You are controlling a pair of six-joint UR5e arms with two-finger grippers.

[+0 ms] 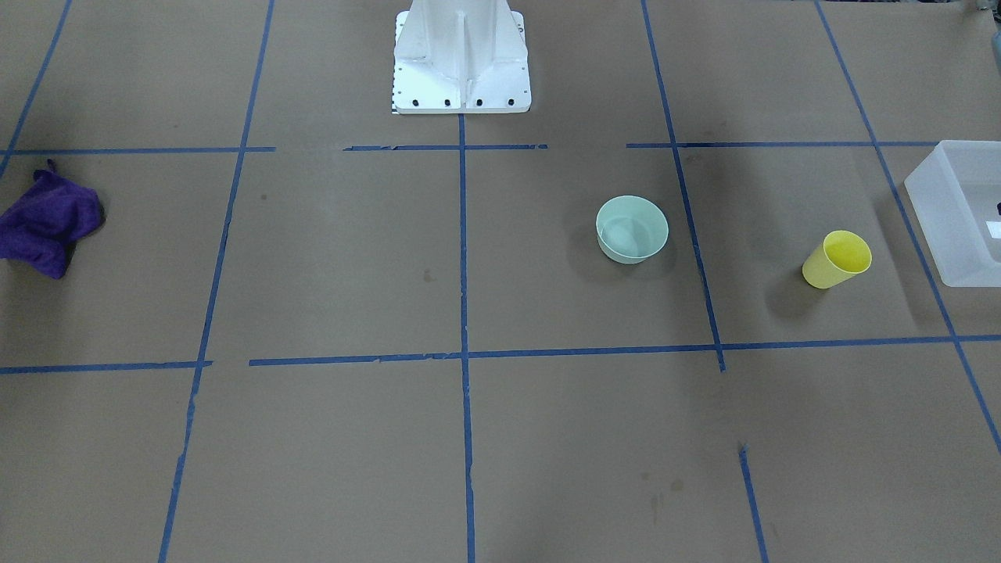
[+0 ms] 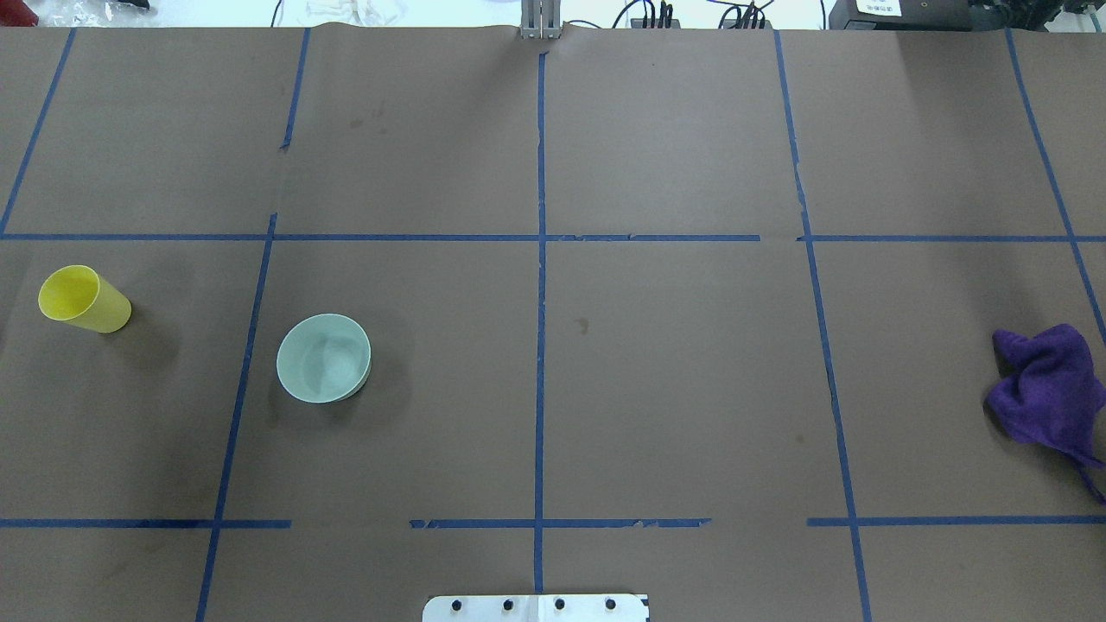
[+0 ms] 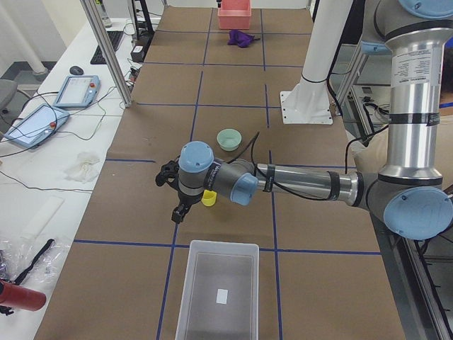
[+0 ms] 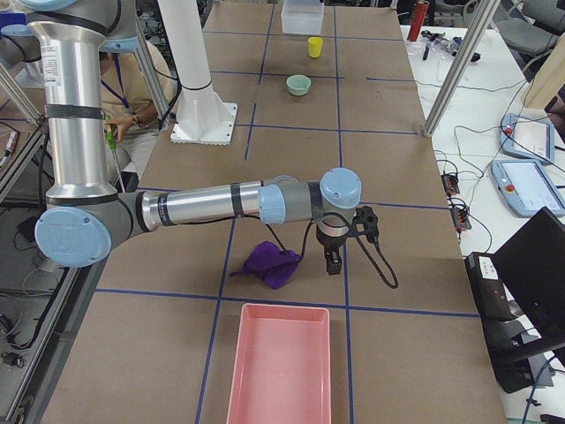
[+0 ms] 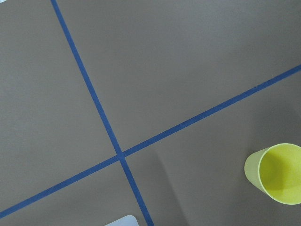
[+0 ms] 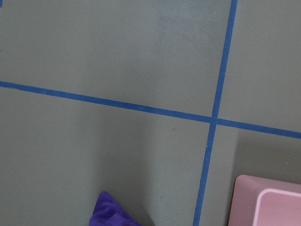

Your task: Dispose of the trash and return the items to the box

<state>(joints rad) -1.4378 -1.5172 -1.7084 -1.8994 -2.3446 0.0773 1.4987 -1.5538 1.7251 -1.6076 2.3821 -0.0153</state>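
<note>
on the robot's left half of the table, the yellow cup (image 1: 837, 259) stands upright, mouth up, near the translucent box (image 1: 950, 211). the mint bowl (image 1: 632, 228) sits upright nearer the centre, well apart from the box. both appear to be thin moulded plastic, so they are judged light, stiff, smooth and easily tipped. take the cup across its tapered wall below the rim. pinch the bowl at its rim, one finger inside. use moderate force, as thin walls may flex. the left gripper (image 3: 178, 211) hangs just beside the cup and the right gripper (image 4: 333, 261) beside the purple cloth (image 1: 48, 223). both claws are wide apart.
</note>
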